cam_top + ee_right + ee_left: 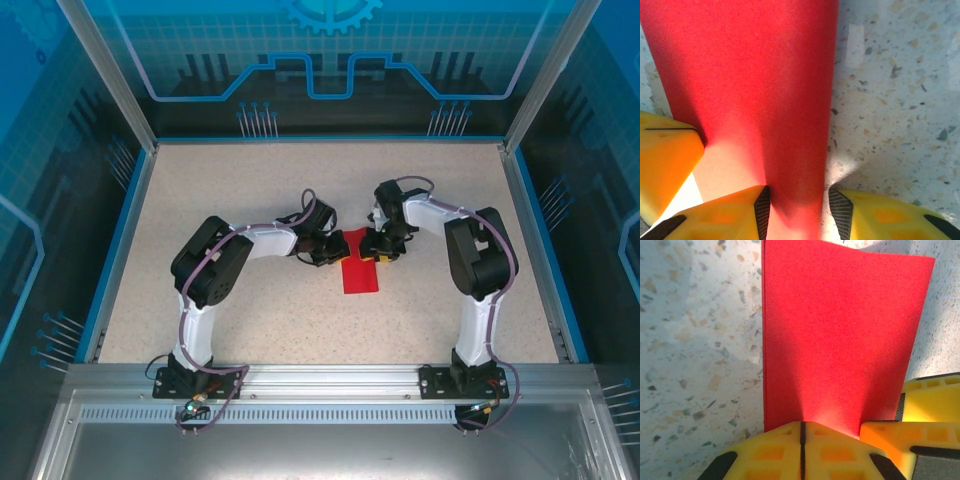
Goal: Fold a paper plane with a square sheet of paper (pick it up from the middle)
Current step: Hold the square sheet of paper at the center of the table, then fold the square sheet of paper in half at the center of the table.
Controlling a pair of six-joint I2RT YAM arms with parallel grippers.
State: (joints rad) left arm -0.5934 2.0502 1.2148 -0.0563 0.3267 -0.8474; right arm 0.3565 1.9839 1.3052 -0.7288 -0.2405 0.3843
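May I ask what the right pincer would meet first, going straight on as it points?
Most likely the square sheet of paper, which runs ahead between its fingers; its depth is unclear.

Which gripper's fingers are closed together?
The left gripper: its fingers meet at a seam. The right gripper has its fingers apart, with the paper running between them.

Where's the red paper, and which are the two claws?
red paper (361,276), top view, middle of the sheet.
left gripper (802,426), left wrist view, seam between yellow fingertips.
right gripper (800,200), right wrist view, midway between fingertips.
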